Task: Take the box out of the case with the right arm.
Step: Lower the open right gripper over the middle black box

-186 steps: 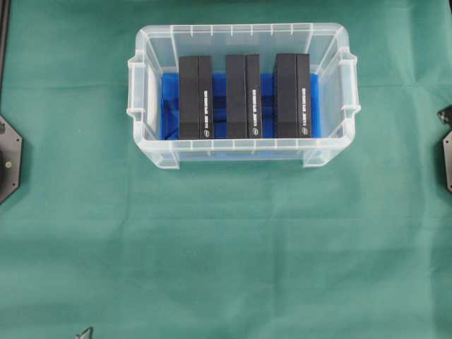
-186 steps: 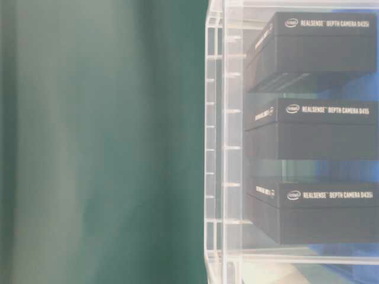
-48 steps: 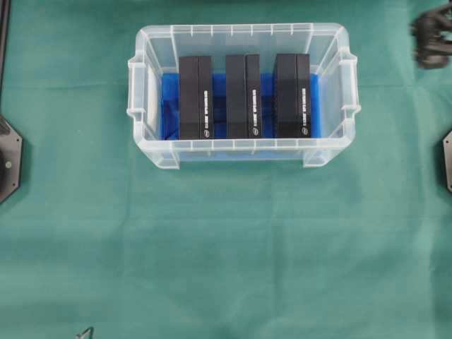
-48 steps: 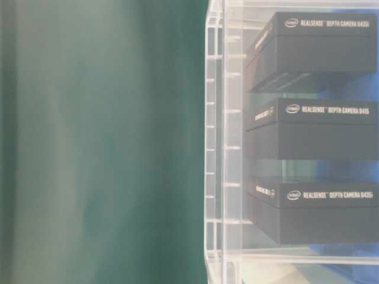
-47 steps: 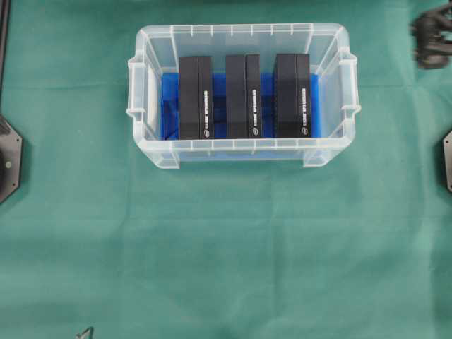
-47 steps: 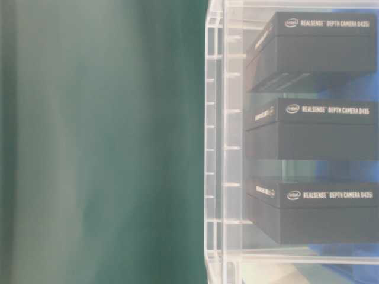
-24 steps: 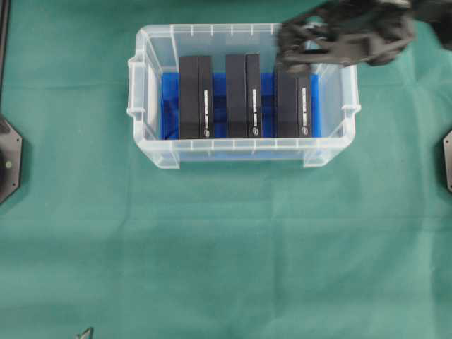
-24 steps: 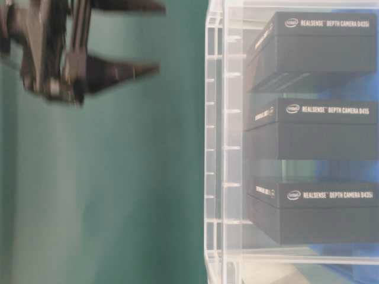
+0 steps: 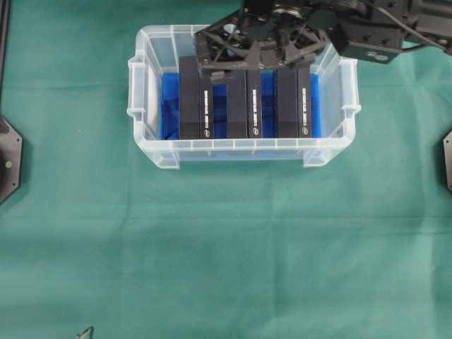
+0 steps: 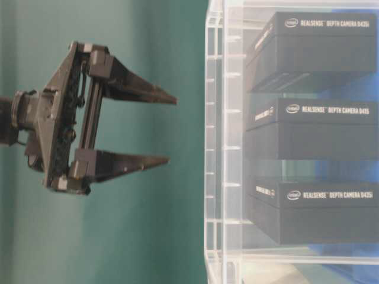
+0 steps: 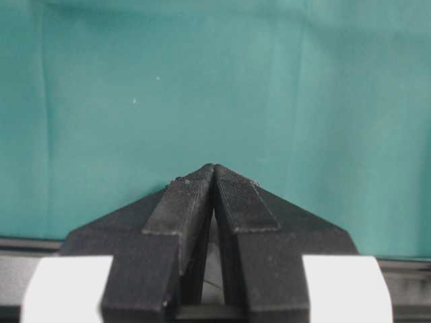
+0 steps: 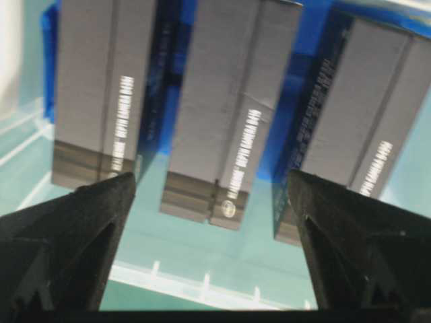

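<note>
Three boxes (image 9: 244, 96) sit in the case (image 9: 141, 85); our right arm (image 9: 367, 28) just swung over them, jaws wide open, holding nothing

Right arm (image 9: 367, 32): all black, boxy wrist block, thin black cable trailing along top. Right gripper (image 10: 167, 127): black lattice frame of crossed struts, flat rail across front, two long fingers (image 10: 139, 89) tapering to sharp points, matte grainy surface. Left gripper (image 11: 213, 176): black wedge-shaped fingers with fine ribbed inner faces, white rectangular parts either side at base. Black angular base plates at left and right table edges (image 9: 8, 159).
</note>
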